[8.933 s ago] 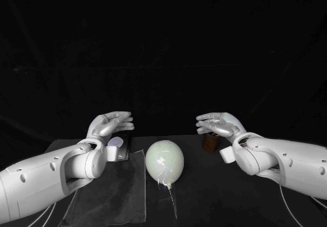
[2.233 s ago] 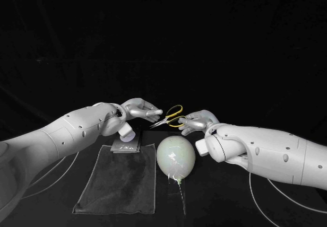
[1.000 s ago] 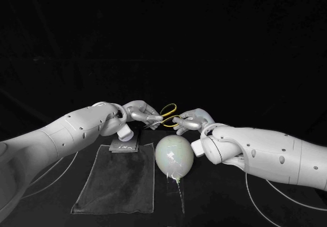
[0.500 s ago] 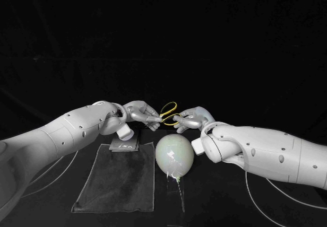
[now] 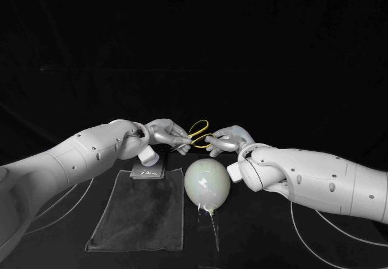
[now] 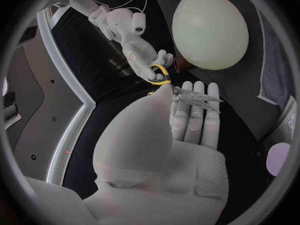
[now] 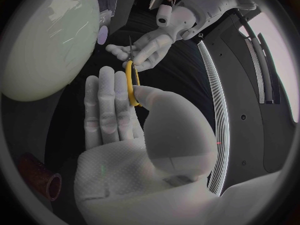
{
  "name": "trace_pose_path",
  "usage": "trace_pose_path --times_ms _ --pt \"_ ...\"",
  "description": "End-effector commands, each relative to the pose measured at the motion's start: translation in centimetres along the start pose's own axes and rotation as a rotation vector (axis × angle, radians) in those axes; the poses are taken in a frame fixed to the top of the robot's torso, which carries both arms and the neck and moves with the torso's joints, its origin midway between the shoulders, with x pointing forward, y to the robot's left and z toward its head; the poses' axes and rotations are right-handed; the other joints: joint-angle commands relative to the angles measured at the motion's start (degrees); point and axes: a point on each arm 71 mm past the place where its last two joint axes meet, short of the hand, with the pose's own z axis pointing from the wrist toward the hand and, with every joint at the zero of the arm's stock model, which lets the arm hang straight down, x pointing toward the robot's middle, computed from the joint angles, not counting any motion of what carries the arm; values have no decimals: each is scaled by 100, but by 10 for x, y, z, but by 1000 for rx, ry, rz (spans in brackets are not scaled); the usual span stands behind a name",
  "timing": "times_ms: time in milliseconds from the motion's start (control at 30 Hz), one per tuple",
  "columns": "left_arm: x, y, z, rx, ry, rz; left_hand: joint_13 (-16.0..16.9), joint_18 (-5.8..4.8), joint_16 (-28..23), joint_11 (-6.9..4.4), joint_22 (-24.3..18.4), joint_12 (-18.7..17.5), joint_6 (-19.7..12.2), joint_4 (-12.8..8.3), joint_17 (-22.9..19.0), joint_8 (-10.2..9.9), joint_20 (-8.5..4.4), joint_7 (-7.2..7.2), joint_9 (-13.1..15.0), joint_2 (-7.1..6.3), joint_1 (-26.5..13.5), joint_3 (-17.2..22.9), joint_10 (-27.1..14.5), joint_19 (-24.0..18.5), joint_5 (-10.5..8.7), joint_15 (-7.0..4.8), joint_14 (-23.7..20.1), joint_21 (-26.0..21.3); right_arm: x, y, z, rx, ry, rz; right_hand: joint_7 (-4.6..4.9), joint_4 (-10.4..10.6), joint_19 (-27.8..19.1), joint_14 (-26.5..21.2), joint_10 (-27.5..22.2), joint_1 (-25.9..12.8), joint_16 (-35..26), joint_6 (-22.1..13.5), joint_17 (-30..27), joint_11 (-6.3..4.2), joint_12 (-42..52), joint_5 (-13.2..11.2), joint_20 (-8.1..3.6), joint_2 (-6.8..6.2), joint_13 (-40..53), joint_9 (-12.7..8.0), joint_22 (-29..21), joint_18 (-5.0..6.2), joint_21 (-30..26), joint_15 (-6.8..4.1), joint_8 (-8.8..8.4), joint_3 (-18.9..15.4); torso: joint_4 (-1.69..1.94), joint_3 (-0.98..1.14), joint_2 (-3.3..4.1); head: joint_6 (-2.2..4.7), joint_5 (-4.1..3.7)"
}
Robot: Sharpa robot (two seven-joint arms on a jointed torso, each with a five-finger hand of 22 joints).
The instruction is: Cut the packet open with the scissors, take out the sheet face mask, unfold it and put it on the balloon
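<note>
My right hand [image 5: 225,140] is clamped on the yellow handles of the scissors [image 5: 198,132]. Their blades are pinched in my left hand [image 5: 166,134] above the counter [image 5: 250,246], just beyond the balloon [image 5: 206,182]. A dark cloth [image 5: 142,216] lies beside the balloon, and the white print on the small dark object [image 5: 148,172] at its far end is too small to read.

The left arm [image 5: 81,159] and right arm [image 5: 323,179] are clad in smooth, rounded white shells, each marked with small dark round recesses [image 5: 333,188]. A white block-shaped housing [image 5: 148,156] is fitted at each wrist. The left hand [image 5: 167,134] and right hand [image 5: 226,140] are finished in matt silver, with segmented fingers. A finely textured pad [image 6: 190,160] is noted on the palm. Thin pale cables [image 5: 322,228] are recorded beneath the arms, at about 8 and 4 o'clock in the head view.
</note>
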Motion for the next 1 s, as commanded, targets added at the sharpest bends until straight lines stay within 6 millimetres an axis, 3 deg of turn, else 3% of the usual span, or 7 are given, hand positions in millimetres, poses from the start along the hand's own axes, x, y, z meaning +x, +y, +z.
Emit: trace_pose_path --times_ms 33,133,200,300,567,700,1000 --pt "0 -3 0 27 11 -67 12 47 -34 -126 64 -18 17 -844 34 60 -15 -30 102 -76 -328 998 195 -52 11 -11 68 116 2 2 1 -15 25 -14 9 -586 -42 -24 2 -4 -31 -1 8 6 -34 -40 -9 63 5 3 10 111 24 -1 23 551 -6 0 4 -10 4" --pt "-1 -3 -1 27 12 -78 17 47 -34 -145 109 -14 25 -952 70 114 -12 -38 180 -74 -510 1170 250 -91 11 -26 122 193 4 2 1 -16 47 -13 114 -598 -234 -248 -261 -108 -192 -195 -23 103 -120 -96 51 73 -48 -28 3 69 -67 103 -74 556 -1 4 3 -18 10" --pt "-1 -2 -1 26 14 -84 17 47 -34 -145 111 -13 25 -959 72 117 -12 -39 185 -80 -520 1176 253 -94 11 -27 124 197 5 2 1 -16 65 -10 272 -484 -537 -672 -765 -299 -431 -491 -116 277 -94 -24 154 -26 -159 -77 -104 -29 -310 295 -220 462 -1 4 2 -19 9" --pt "-1 -2 -1 24 15 -95 19 47 -38 -145 133 -11 26 -1028 91 141 -11 -42 224 -103 -612 1246 278 -118 16 -33 142 235 6 2 2 -24 89 -10 647 -256 -1169 -1714 -1855 -525 -920 -1037 -401 656 -102 -298 455 -236 -273 -217 -603 -178 -1183 738 -619 208 -5 2 -1 -16 10" --pt "-1 1 -2 2 19 -102 15 47 -63 -152 219 -21 21 -1276 143 181 -28 -46 321 -143 -829 1489 311 -191 16 -42 167 380 -3 2 5 -81 113 -76 827 -36 -1870 -3133 -3129 -463 -1214 -1625 -849 1004 -84 -653 944 -420 -267 -351 -1470 -125 -2548 1160 -1159 -435 4 2 -1 6 29" --pt "-2 3 -2 -22 10 -91 15 45 -71 -152 251 -22 22 -1350 157 186 -36 -43 343 -151 -887 1558 319 -216 16 -44 175 433 -20 -1 11 -118 86 -148 884 35 -2415 -3745 -3732 -397 -1224 -1857 -981 1117 -35 -710 980 -463 -258 -354 -1872 -218 -3088 1306 -1277 -684 0 1 0 25 73" --pt "-6 11 -6 -107 -30 -46 17 43 -81 -157 338 -17 40 -1490 187 200 -53 -41 395 -153 -1043 1683 359 -258 16 -54 216 578 -76 1 17 -208 -11 -303 848 -46 -2349 -3566 -3478 -96 -710 -1584 -956 1039 230 -708 981 -391 -234 -224 -1993 -148 -3222 1215 -1119 -789 -7 6 5 -21 171"
